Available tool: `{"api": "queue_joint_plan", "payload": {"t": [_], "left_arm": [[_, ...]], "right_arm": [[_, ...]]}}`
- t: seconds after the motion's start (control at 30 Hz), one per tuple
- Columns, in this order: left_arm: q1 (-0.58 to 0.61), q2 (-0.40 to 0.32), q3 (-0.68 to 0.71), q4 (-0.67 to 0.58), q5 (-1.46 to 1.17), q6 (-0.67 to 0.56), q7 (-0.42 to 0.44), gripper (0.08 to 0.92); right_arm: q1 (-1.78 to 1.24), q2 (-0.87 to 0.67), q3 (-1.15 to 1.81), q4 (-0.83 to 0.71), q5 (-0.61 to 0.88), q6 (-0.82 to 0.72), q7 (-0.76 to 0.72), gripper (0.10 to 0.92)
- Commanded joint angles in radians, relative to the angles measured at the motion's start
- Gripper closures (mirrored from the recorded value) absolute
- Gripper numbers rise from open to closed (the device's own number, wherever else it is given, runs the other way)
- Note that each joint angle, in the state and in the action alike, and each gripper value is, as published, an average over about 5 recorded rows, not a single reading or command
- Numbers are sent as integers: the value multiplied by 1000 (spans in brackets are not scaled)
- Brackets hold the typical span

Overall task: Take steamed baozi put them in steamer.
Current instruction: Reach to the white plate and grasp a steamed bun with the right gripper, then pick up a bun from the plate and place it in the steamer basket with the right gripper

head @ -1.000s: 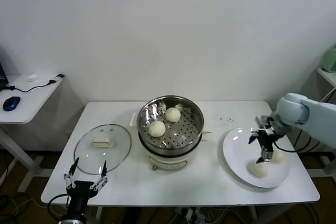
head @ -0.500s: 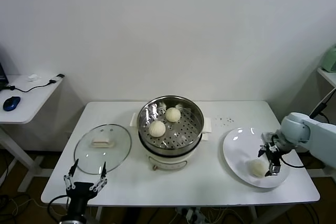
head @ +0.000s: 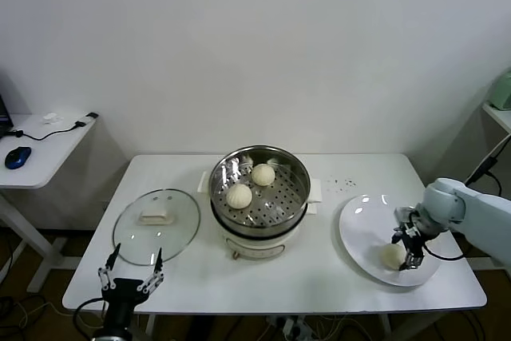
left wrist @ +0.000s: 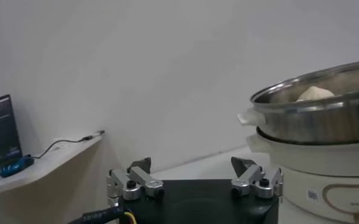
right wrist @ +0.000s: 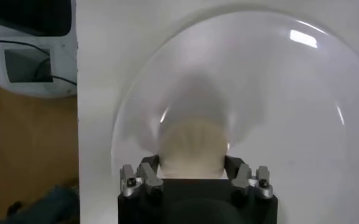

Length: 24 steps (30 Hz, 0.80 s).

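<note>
- The right gripper [right wrist: 191,176] sits low over the white plate [head: 359,221] at the table's right end, with one finger [right wrist: 144,176] on each side of a baozi [right wrist: 191,149]. The jaws bracket the bun closely; whether the fingers already press it cannot be told.
- In the head view only one bun [head: 391,255] shows on the plate, the one between the right gripper's fingers.
- The steamer [head: 297,172] stands at the table's centre, well apart from the plate. Two baozi [head: 239,195] already rest on its perforated floor.
- The glass lid [head: 156,225] lies flat on the table, left of the steamer.
- The left gripper [head: 129,278] hangs at the table's front edge near the lid, jaws spread, holding nothing.
- Progress judgement: two buns are placed, and the plate's buns remain. The bracketed bun has not left the plate.
</note>
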Motion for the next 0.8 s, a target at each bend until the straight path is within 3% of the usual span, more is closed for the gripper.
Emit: {"api": "queue_joint_plan", "payload": {"t": [0.03,0.47,0.63,0.8], "left_arm": [[2,1,1,-2,1,1,1,177],[12,1,1,-9,0,-1,1,177],[16,3,-2,-11,-3,-4,1,177],[17,4,-2,-14,-4,-3,0,177]], "right_arm": [[-8,5,19,-9,3,2,-1,355],[131,-2,-45,4,25,70,-30,400],[477,63,-260,13,23,306,-111,411],[792,231,-441,21,7,571,-162,414]]}}
